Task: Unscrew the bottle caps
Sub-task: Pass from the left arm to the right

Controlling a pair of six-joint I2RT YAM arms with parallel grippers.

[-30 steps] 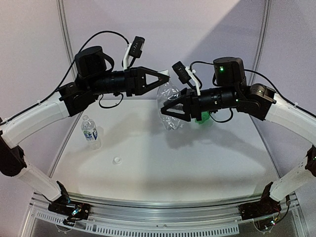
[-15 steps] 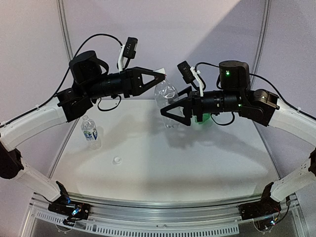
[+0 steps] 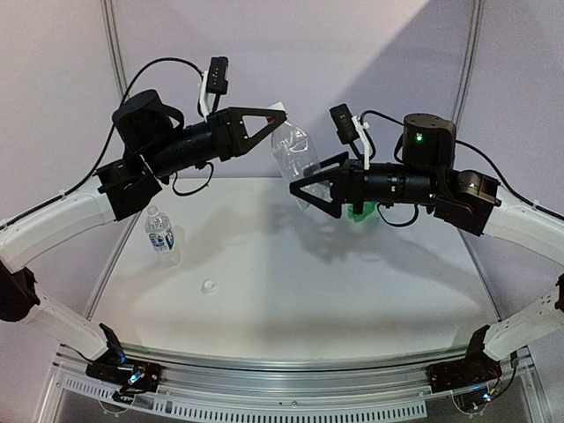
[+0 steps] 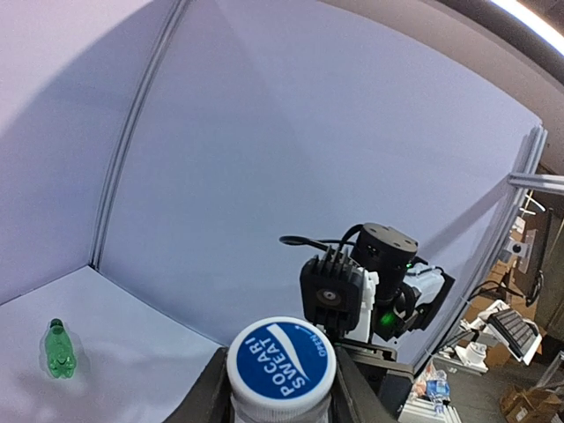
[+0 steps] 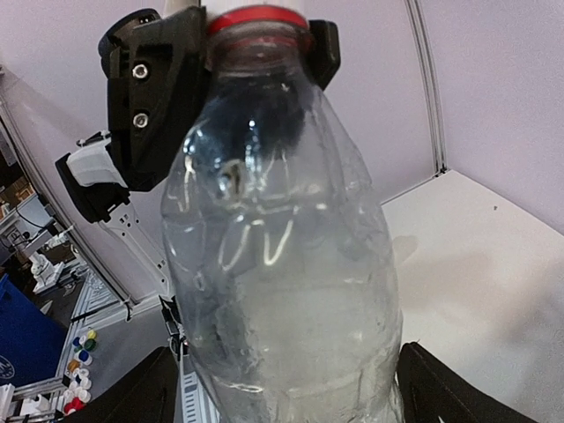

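Two-arm hold: left gripper [image 3: 275,113] clenches white round plastic cap [image 4: 282,363], hanging clear unlabelled bottle [image 3: 295,152]; right gripper [image 3: 304,187], 4 o'clock, gapes around body, probably pre-twist.

A robotics lab test cell: white counter [image 3: 291,291] boxed in by pale panel walls [image 3: 352,53]; aluminium rail [image 3: 291,363] in front. Beyond (left wrist view), a keyboard [image 4: 514,330] and cardboard boxes [image 4: 529,404].

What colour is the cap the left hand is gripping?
The cap is white with a blue top bearing white lettering; clearest in the left wrist view.
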